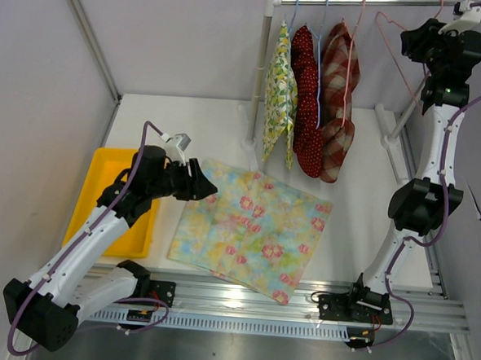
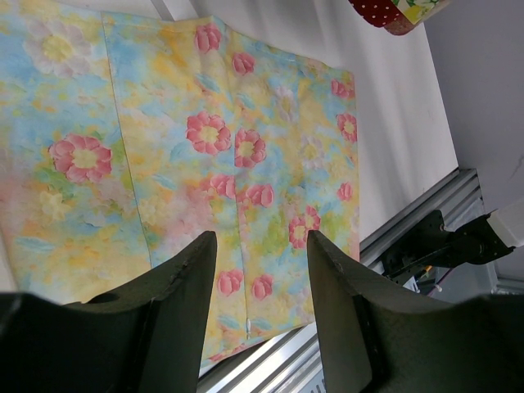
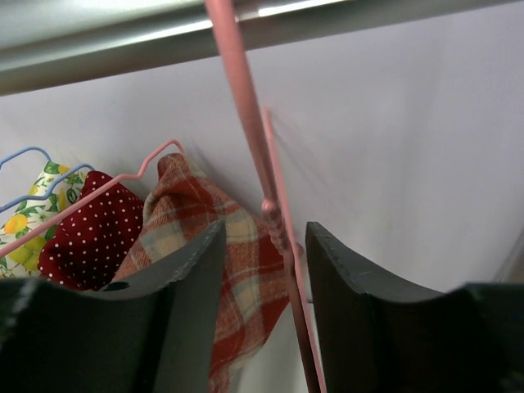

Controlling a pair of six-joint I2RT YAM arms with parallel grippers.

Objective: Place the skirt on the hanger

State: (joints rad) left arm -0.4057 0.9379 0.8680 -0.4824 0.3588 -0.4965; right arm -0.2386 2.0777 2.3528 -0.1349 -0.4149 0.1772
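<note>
The skirt isn't hung yet: it lies flat on the surface (image 1: 351, 236). The left claw (image 2: 262, 246) hovers released over its far-left corner, and the right claw (image 3: 266, 237) gapes around the empty pink hanger (image 3: 246, 123).

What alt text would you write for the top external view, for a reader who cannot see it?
A floral skirt lies flat on a white table, the left gripper at its left edge. The right gripper is raised to a pink hanger on the rail, beside three hung garments. A yellow tray sits at left.
</note>
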